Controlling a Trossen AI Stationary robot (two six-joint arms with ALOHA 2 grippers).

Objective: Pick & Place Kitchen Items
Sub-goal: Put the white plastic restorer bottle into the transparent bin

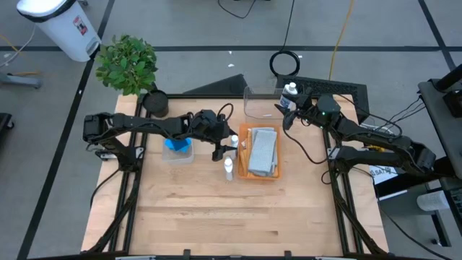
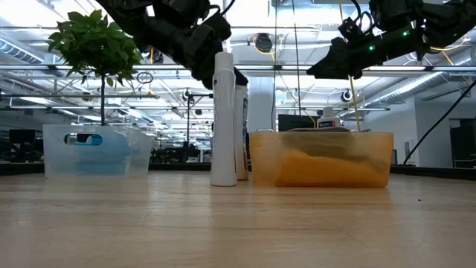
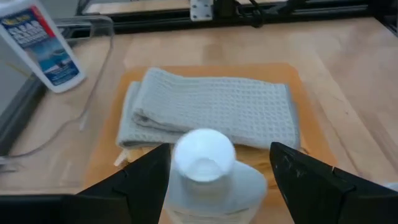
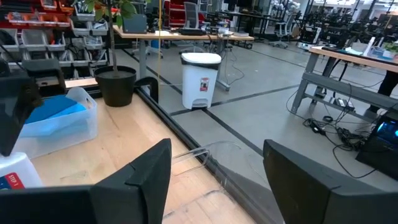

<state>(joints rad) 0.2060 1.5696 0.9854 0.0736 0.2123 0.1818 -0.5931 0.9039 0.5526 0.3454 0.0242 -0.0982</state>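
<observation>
My left claw [image 1: 221, 146] hangs over the middle of the desk [image 1: 216, 217], just beside the orange tray [image 1: 242, 173]. Its fingers [image 3: 143, 180] are spread, one on each side of a white bottle [image 3: 202, 155] whose cap shows between them in the left wrist view. I cannot tell whether the pads touch the bottle. Seen from above, two white bottles stand on the desk beside the tray's left edge: one [image 1: 234, 142] near my left claw, the other [image 1: 229, 168] a little nearer the front edge. From the low view they stand upright, one [image 2: 223, 119] partly covering the other [image 2: 242, 130].

The grey folded cloth [image 1: 263, 150] lies flat in the orange tray. An orange cloth [image 2: 320, 167] shows through the tray's wall under it.

My right claw [image 1: 289, 114] is raised over the clear bin [image 1: 253, 108] at the back of the desk, fingers [image 4: 134, 180] spread with nothing between them. The third white bottle [image 1: 290, 92], with its blue label, stands upright at the right end of that bin, near this claw.

A blue sponge [image 1: 177, 145] sits in the small clear tub [image 1: 178, 157] to the left of my left claw. The potted plant [image 1: 128, 63] stands at the back left corner of the desk.
</observation>
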